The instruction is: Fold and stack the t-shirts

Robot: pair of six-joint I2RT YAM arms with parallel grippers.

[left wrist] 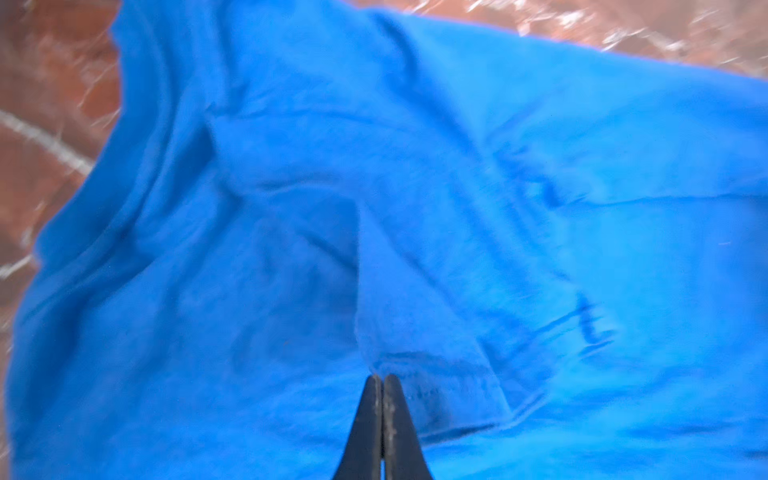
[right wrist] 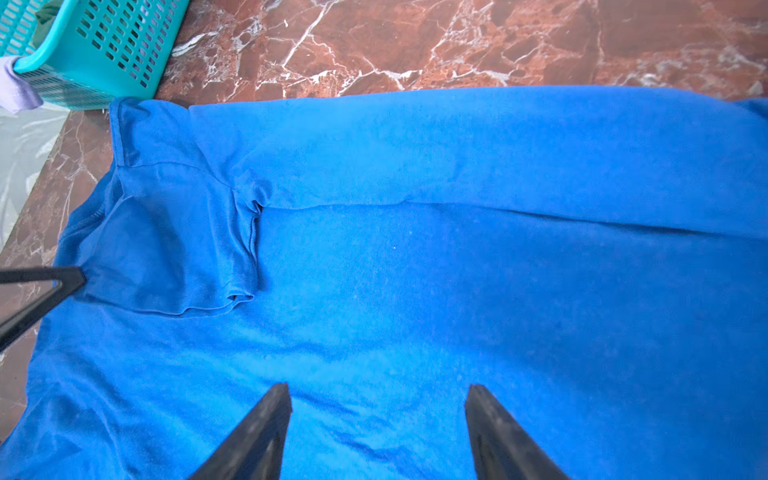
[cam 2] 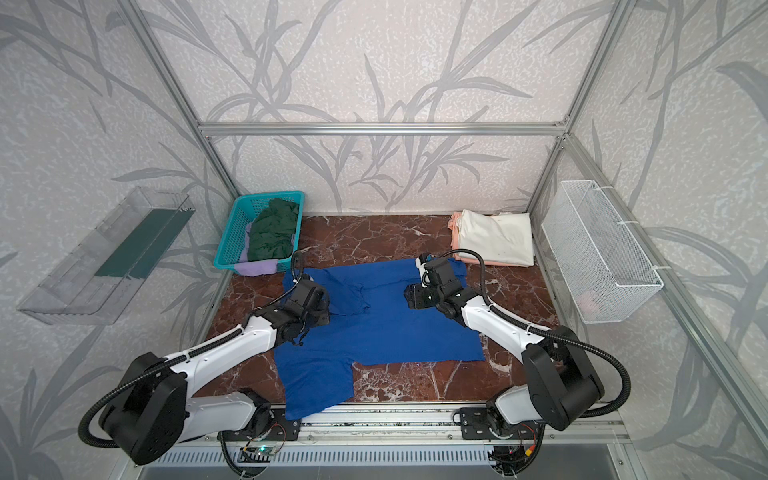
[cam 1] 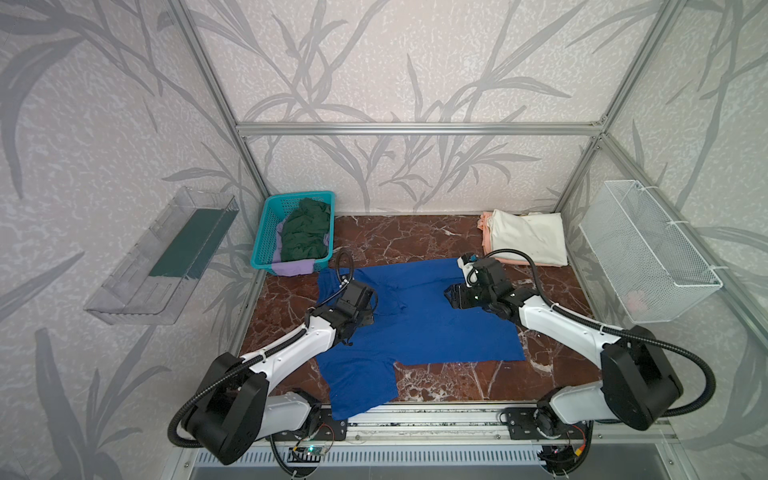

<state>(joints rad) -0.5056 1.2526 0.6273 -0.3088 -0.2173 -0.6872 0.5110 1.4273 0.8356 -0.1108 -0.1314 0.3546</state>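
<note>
A royal blue t-shirt (cam 1: 436,324) (cam 2: 395,328) lies spread on the marble table, one sleeve hanging over the front edge. Its far-left sleeve (right wrist: 174,249) is folded in over the body. My left gripper (cam 1: 370,313) (left wrist: 382,378) is shut, its tips pinching the cloth at that sleeve's edge; its fingers (right wrist: 62,282) also show in the right wrist view. My right gripper (cam 1: 451,297) (right wrist: 378,390) hovers open over the shirt's right half, nothing between its fingers. A dark green tee (cam 1: 305,232) and a lavender one (cam 1: 293,268) fill the basket. A folded cream tee (cam 1: 532,239) rests on a peach one (cam 1: 515,261) at the back right.
The teal plastic basket (cam 1: 266,232) stands at the back left corner. A white wire basket (cam 1: 648,249) hangs on the right wall and a clear shelf (cam 1: 162,257) on the left wall. Bare marble (cam 1: 457,382) shows in front of the shirt.
</note>
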